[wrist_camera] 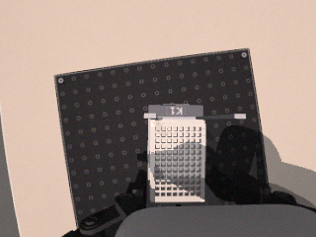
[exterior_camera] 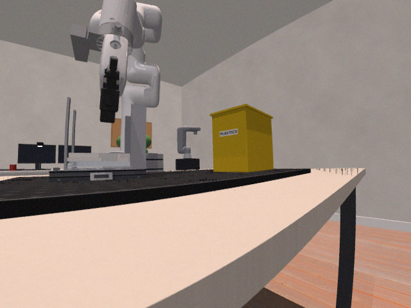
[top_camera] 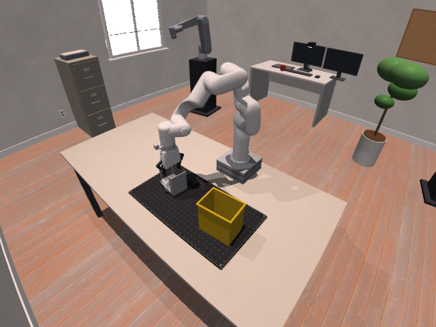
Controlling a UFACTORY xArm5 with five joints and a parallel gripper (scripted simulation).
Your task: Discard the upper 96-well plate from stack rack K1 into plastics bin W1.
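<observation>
The stack rack K1 (top_camera: 174,183) (exterior_camera: 67,132) (wrist_camera: 175,111) stands at the left end of the black perforated mat (top_camera: 176,218) (exterior_camera: 132,188) (wrist_camera: 99,148). The upper white 96-well plate (wrist_camera: 178,160) (exterior_camera: 96,155) lies on top of the stack, and the lower plate under it is mostly hidden. My gripper (top_camera: 171,169) (exterior_camera: 106,120) is open and empty, pointing down a short way straight above the plate without touching it. The yellow plastics bin W1 (top_camera: 220,221) (exterior_camera: 242,145) stands upright on the right part of the mat, well away from the rack.
The mat lies on a beige table (top_camera: 116,158) (exterior_camera: 166,231) (wrist_camera: 148,30). My arm's base (top_camera: 239,165) stands behind the mat. Two thin rack posts rise beside the plates. The bin is taller than the rack's plates.
</observation>
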